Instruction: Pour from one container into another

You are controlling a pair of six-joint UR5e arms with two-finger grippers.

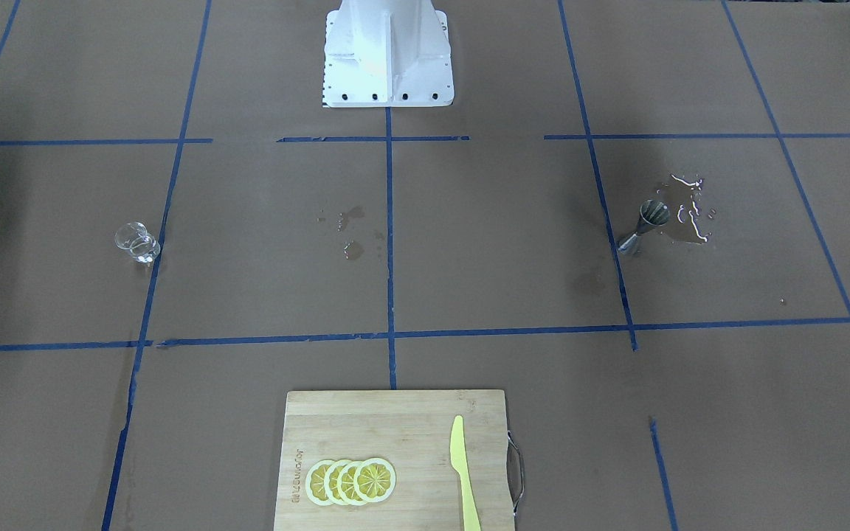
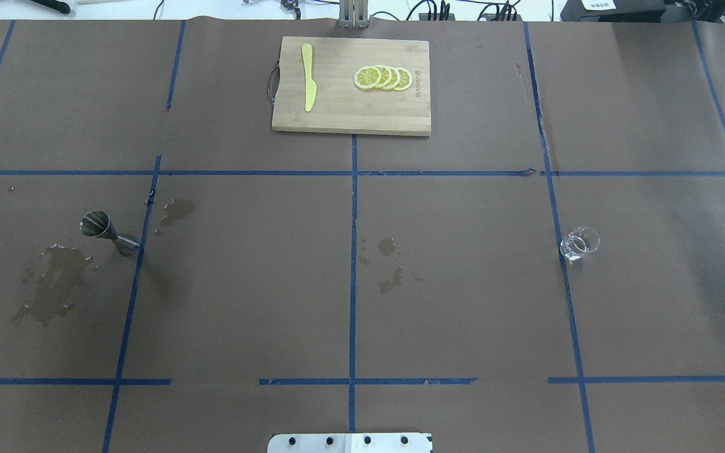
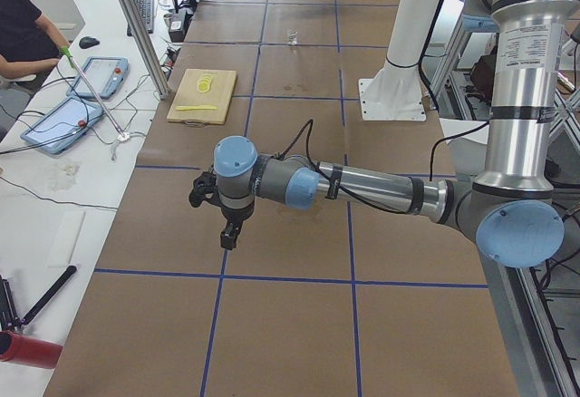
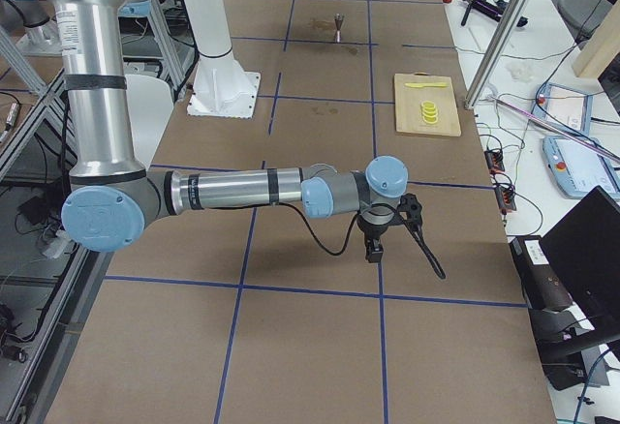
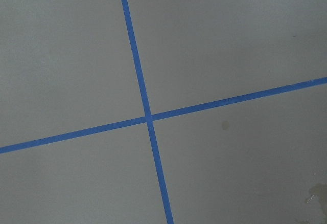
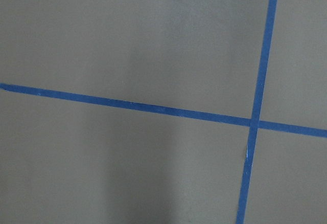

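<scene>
Close to the robot, its white base plate (image 2: 350, 442) sits at the desk (image 2: 463, 302) edge. Midway out, the silver jigger (image 2: 106, 231) stands on the left, with a wet patch (image 2: 54, 286) just beside it. The clear glass cup (image 2: 579, 243) stands well apart on the right, on a blue tape line (image 2: 571, 314). The left hand (image 3: 228, 234) and right hand (image 4: 373, 248) hang over opposite desk ends; how far either is open I cannot tell. Farthest off lies a cutting board (image 2: 337, 113) with lemon slices (image 2: 382, 77) and a yellow knife (image 2: 308, 85).

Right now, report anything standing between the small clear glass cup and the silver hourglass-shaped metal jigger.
Nothing solid. Between the clear glass cup and the silver metal jigger lie only small wet spots.
</scene>
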